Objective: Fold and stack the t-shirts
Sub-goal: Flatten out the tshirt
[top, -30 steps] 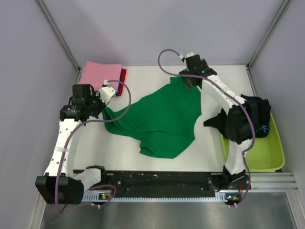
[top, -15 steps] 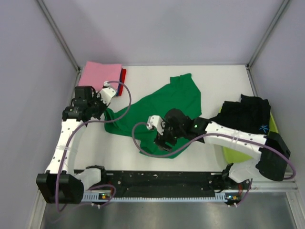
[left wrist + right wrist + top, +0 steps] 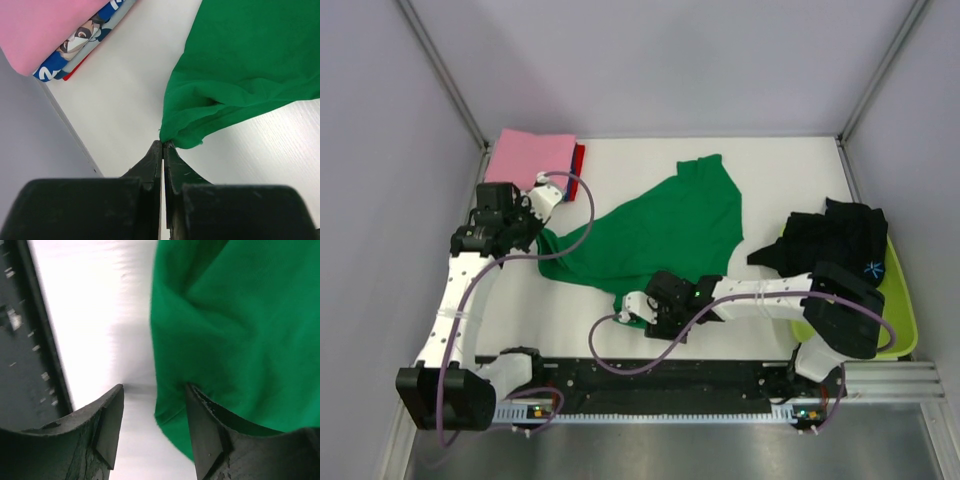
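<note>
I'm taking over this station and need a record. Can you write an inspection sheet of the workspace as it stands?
Surface: white table, cloth-covered in the middle.
Job's things: green t-shirt spread crumpled mid-table; black t-shirt draped over the tub; folded stack far left, with pink t-shirt on top and printed t-shirt and red t-shirt beneath.
Clutter: lime-green tub at the right edge.
Grippers: left gripper shut on the green t-shirt's left corner; right gripper open at its near hem.
Cables: a purple cable loops off each wrist.
Surroundings: grey walls, metal frame.
</note>
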